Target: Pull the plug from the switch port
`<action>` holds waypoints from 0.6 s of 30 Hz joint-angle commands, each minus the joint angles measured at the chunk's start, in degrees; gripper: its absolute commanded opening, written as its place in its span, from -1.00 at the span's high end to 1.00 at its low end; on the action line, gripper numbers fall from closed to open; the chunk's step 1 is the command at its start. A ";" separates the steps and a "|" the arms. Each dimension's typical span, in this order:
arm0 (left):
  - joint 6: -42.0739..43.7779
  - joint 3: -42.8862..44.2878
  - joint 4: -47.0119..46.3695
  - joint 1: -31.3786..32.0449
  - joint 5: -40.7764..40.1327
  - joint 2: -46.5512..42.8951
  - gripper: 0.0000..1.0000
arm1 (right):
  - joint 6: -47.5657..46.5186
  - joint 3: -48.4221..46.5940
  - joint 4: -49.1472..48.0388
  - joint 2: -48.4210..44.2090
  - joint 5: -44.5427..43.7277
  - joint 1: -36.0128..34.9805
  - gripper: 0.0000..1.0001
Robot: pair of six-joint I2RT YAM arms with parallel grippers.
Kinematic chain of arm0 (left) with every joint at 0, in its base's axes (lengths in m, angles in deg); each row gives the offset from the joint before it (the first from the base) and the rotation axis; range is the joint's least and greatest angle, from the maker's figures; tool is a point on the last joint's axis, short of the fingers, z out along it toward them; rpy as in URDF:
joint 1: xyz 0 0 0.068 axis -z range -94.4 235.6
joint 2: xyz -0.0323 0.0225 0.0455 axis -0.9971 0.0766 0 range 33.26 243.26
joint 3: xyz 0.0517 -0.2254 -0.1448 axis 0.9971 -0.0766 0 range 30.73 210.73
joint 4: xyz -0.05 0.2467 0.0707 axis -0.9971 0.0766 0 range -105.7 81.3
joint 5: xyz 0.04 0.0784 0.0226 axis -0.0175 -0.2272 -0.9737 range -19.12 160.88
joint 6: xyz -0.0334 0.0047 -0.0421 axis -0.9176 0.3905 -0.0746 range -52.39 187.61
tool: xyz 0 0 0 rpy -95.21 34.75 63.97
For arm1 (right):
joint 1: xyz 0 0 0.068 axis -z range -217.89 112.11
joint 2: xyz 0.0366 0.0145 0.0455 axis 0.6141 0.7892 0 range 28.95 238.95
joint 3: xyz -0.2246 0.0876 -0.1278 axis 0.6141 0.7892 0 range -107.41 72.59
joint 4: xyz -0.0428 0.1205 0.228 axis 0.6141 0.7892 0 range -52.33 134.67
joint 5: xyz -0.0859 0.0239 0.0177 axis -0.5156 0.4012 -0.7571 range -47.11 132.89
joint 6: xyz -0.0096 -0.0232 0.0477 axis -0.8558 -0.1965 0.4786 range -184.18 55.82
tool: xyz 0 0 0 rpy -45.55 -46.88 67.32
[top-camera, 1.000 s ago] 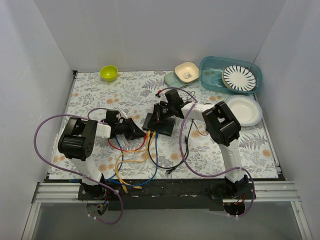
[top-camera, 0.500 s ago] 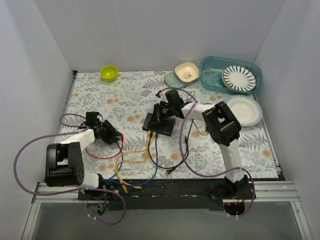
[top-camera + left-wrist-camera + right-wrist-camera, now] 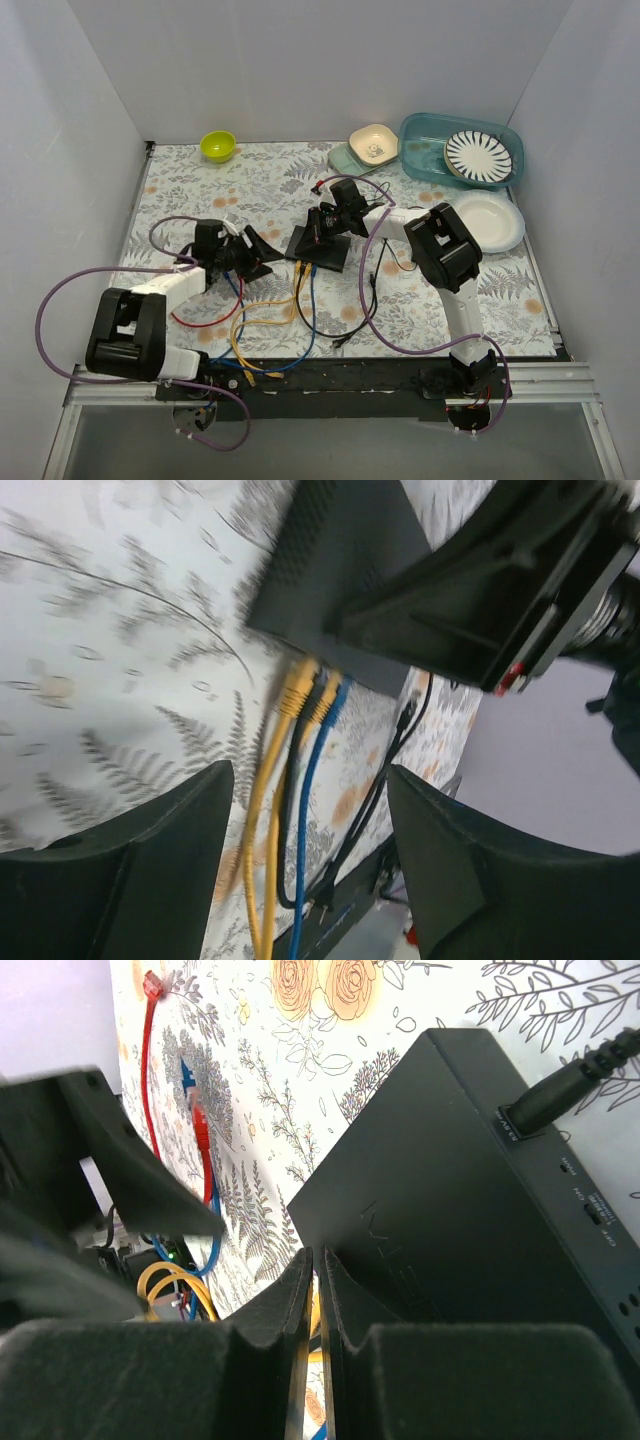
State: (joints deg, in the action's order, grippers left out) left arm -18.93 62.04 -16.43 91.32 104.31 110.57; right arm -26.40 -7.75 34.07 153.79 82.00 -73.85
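The flat black switch lies mid-table. It also shows in the left wrist view and the right wrist view. Two yellow plugs, a black one and a blue plug sit in its near edge, seen from above as one cluster of plugs. A black power lead enters its far side. My left gripper is open and empty just left of the plugs, and in its own view the cables run between its fingers. My right gripper is shut, fingers over the switch's top.
Yellow, blue, black and red cables loop over the floral mat toward the near edge. A loose black lead lies right of the switch. At the back are a green bowl, a beige bowl and a teal bin holding a striped plate. A white plate lies at right.
My left arm swung away to the left half a second ago and has come back right, close to the switch's plugs. The right arm has not moved.
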 commanded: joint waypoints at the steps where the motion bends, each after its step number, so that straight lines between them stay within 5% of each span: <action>1: -2.40 1.03 -7.34 7.55 1.03 2.30 -0.22 | -2.98 2.73 6.41 2.08 -7.03 0.37 0.70; 11: -2.40 3.32 -12.18 10.98 -0.55 18.73 0.08 | -2.97 3.69 6.49 1.55 -7.38 0.37 0.70; 18: -5.04 3.41 -14.65 11.16 -5.38 21.21 0.22 | -3.24 4.84 6.67 0.59 -7.65 0.37 0.70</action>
State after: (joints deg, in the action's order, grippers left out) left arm -23.87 65.43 -31.21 102.23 106.51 130.40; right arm -26.23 -6.56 33.13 153.15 81.74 -73.85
